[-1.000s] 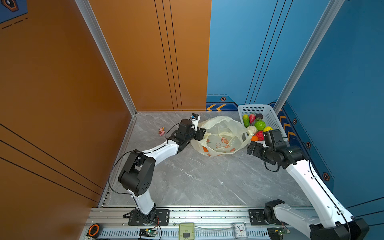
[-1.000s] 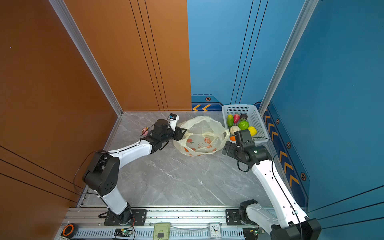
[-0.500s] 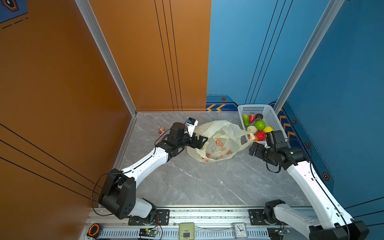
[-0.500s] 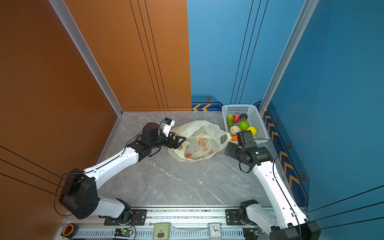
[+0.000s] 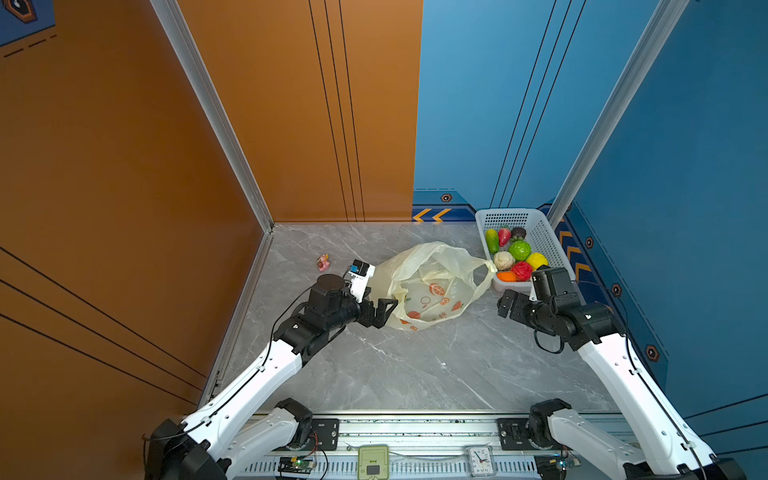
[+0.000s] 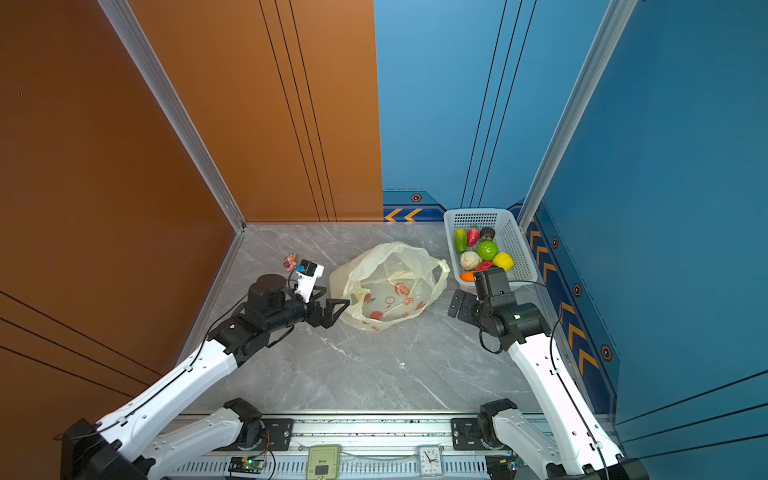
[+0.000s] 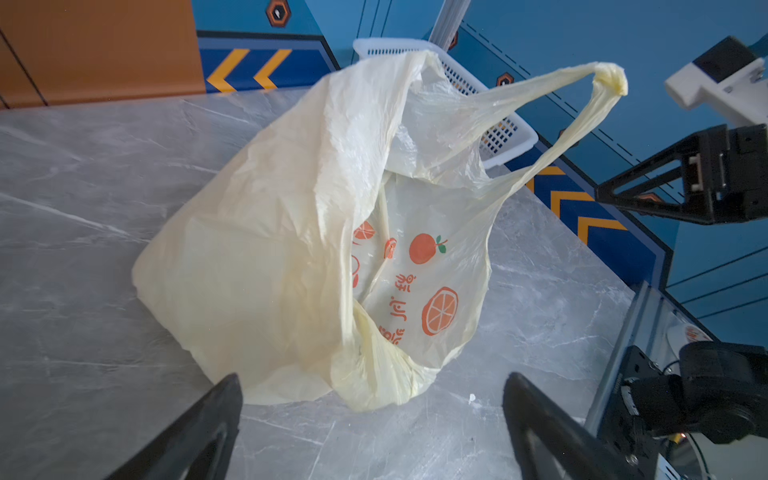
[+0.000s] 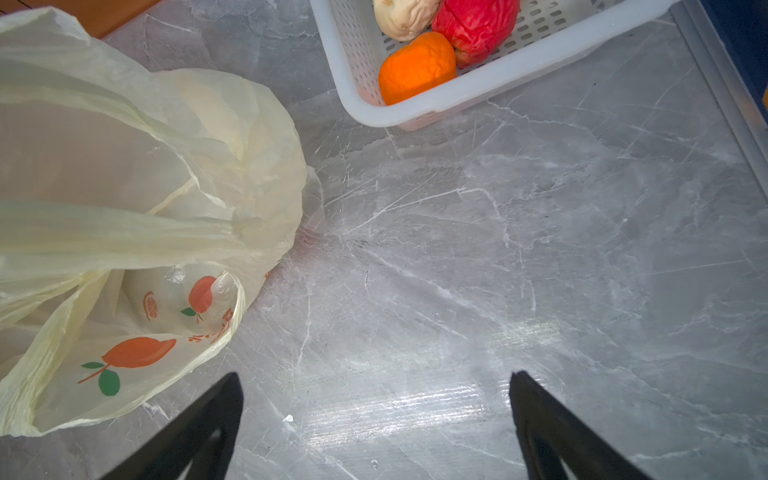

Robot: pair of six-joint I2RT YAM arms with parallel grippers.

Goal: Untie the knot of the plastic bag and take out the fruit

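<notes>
Update: dropped the plastic bag [image 5: 428, 286] within the last second. Had the left gripper [image 5: 384, 312] up at the bag's 10 o'clock edge a second back, then dragged the thing toward 7 o'clock. Now spread wide, moving just off the bag's 8 o'clock edge, pinching nothing going by the left wrist view. Same deal for the right gripper [image 5: 510, 304]: spread wide the whole time, empty, hovering at the bag's 4 o'clock near the front corner of the white basket [image 5: 540, 232].

Looks basically job done to me. No knot anywhere, handles apart, one handle loop [image 5: 484, 270] poking out toward 3 o'clock, and nothing but prints visible through the plastic. Counted eight pieces of fruit [image 5: 519, 250], all sitting in the basket at the 2 o'clock corner of the table [image 5: 415, 365]. Left the bag slumped around the middle, a bit nearer the 9 o'clock side than a second ago. Probably only backing the arms off left to do.

As for writing: orange printed characters [image 7: 401, 307] on the bag's lower panel, next to orange-slice and tangerine pictures. Look Chinese, but too crumpled to read. Numbered dial on the little clock [image 5: 481, 459] down at 5 o'clock on the front rail, too small to make out. No brand names spotted. Also a tiny pink figurine [image 5: 323, 262] at 10 o'clock, same spot as before.
</notes>
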